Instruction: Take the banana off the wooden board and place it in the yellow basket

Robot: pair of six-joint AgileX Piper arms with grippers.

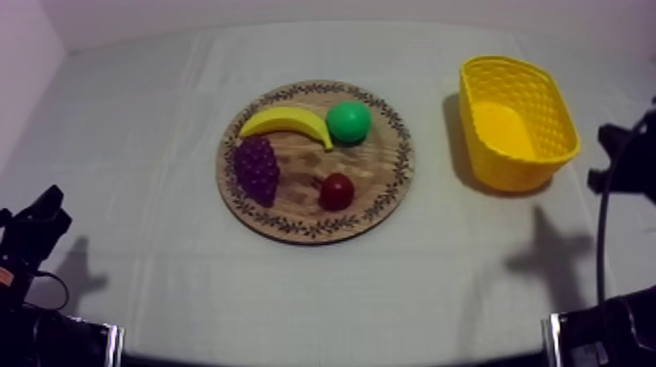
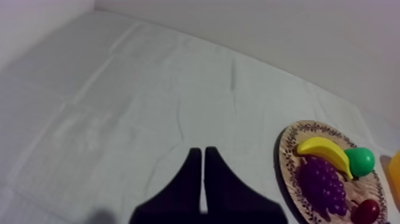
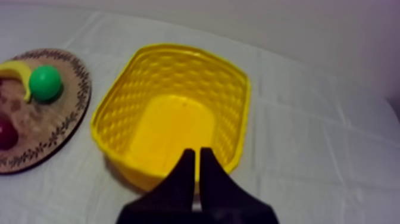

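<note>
On the far side of the round wooden board (image 1: 402, 156) lies the banana (image 1: 286, 123), well apart from both grippers. The left gripper (image 2: 199, 150), fingers pressed into a narrow wedge, hangs over bare cloth (image 1: 195, 293) beside the board. The right gripper (image 3: 194, 151), likewise closed on nothing, sits by the yellow basket (image 1: 508, 166). The board also carries a round green fruit (image 1: 348, 122) and grapes (image 1: 257, 168), both just beside the banana, and a small red fruit (image 1: 336, 191). The basket stands upright, right of the board.

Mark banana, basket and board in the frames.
banana (image 1: 288, 121): top view, middle of its curve.
basket (image 1: 549, 109): top view, inner side wall.
board (image 1: 298, 168): top view, bare wood near its centre.
</note>
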